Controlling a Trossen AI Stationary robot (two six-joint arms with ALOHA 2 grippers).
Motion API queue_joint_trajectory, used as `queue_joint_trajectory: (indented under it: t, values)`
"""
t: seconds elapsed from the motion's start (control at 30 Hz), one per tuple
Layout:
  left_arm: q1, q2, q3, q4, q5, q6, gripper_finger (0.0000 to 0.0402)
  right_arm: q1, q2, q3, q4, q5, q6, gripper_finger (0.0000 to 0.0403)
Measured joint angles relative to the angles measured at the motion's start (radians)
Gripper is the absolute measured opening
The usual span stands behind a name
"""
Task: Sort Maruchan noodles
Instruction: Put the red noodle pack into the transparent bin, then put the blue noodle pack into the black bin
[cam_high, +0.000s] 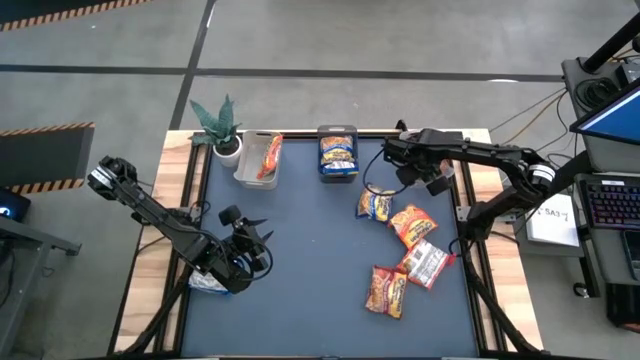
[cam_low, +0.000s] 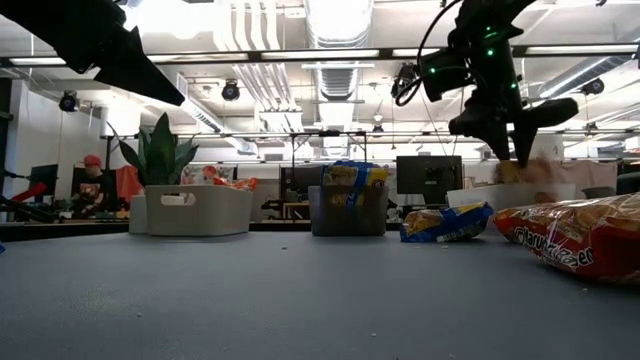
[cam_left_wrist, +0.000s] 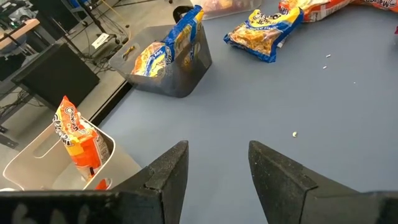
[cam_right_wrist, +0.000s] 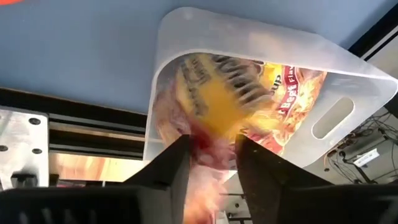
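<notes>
My right gripper (cam_high: 412, 172) (cam_right_wrist: 211, 162) hangs open, fingers pointing down, over a clear bin (cam_right_wrist: 186, 37) at the table's far right. A blurred red-and-yellow noodle packet (cam_right_wrist: 249, 99) is dropping into that bin, below and between the fingers. My left gripper (cam_high: 250, 238) (cam_left_wrist: 217, 168) is open and empty above the mat's near left. Several packets lie flat on the mat at the right: a blue-yellow one (cam_high: 375, 205), a red-orange one (cam_high: 412, 224), a silvery one (cam_high: 427, 262) and an orange-red one (cam_high: 388, 290).
A bin holding an orange packet (cam_high: 262, 158) and a bin holding a blue-yellow packet (cam_high: 338, 152) stand along the far edge, with a potted plant (cam_high: 222, 125) at the far left corner. The mat's middle (cam_high: 310, 250) is bare.
</notes>
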Motion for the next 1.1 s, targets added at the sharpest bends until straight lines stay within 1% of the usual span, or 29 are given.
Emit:
queue_joint_trajectory:
  t: [0.13,0.27,0.4,0.53,0.63,0.73,0.87,0.93,1.0,1.1]
  values:
    - [0.0,0.0,0.0,0.002,0.0,0.0,0.0153,0.0,0.0,0.0,0.002,0.0,0.004,0.0151]
    - [0.0,0.0,0.0,0.008,0.0,0.0,0.0153,0.001,0.0,0.011,-0.006,0.0,0.01,0.0166]
    - [0.0,0.0,0.0,0.009,0.0,0.0,0.0153,0.019,0.0,0.053,-0.011,0.0,0.06,0.0167]
    - [0.0,0.0,0.0,0.017,0.0,0.0,0.0153,0.07,0.0,0.121,-0.008,-0.001,0.139,0.0159]
    - [0.0,0.0,0.0,0.021,0.0,0.0,0.0153,0.11,0.0,0.173,0.007,-0.005,0.263,0.0154]
    - [0.0,0.0,0.0,0.034,-0.001,0.0,0.0153,0.141,0.0,0.214,0.014,-0.024,0.441,0.0148]
    - [0.0,0.0,0.0,0.043,-0.001,0.0,0.0153,0.153,0.0,0.239,0.082,-0.118,0.854,0.0138]
    - [0.0,0.0,0.0,0.045,-0.001,-0.004,0.0153,0.153,0.0,0.234,0.119,-0.177,1.006,0.0132]
    - [0.0,0.0,0.0,0.045,-0.001,-0.013,0.0153,0.159,0.0,0.209,0.151,-0.215,1.091,0.0124]
    - [0.0,0.0,0.0,0.045,-0.001,-0.027,0.0153,0.182,0.002,0.15,0.216,-0.221,1.144,0.011]
